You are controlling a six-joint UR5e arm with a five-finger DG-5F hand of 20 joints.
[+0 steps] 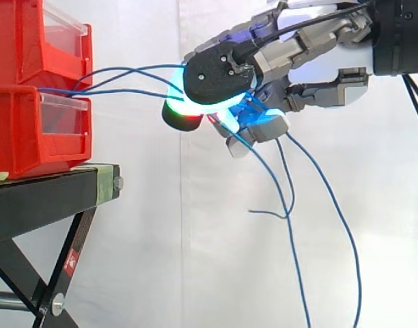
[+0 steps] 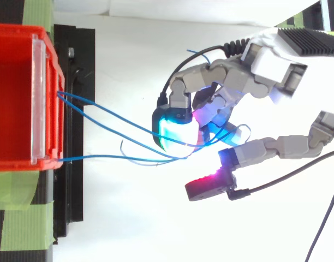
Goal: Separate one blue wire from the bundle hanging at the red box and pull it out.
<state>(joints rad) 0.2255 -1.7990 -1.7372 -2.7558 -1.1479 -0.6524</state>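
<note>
A robot hand [image 1: 311, 41] closes on a bundle of blue wires [image 1: 120, 70] beside two red bins stacked on a black stand [image 1: 38, 195], before a white curtain [image 1: 161, 239]. In the side view the upper bin [image 1: 24, 41] sits directly on the lower bin [image 1: 24, 130], each with a clear front panel [image 1: 62, 113], and the wires leave the stack at the seam where the two bins meet. From above, the upper bin [image 2: 52, 120] shows a plain red floor behind its clear panel [image 2: 39, 98], while the wires [image 2: 112, 117] emerge from beneath its front edge at two places, one near the middle of the front and one at the lower corner. What lies inside the lower bin cannot be made out through its panel. The strands run clear of the stand, spread apart at the bins and converging at the hand [image 2: 265, 65], where curled fingers grip them between a cyan-glowing fingertip [image 2: 170, 131] and the pads facing it; a red-glowing pad [image 2: 205, 188] stands just apart from the grip. How many strands are pinched cannot be told. Past the fingers the free lengths dangle in long curves well below the hand. Strips of green tape [image 2: 22, 218] mark the stand [image 2: 74, 109] near the bin's corner.
</note>
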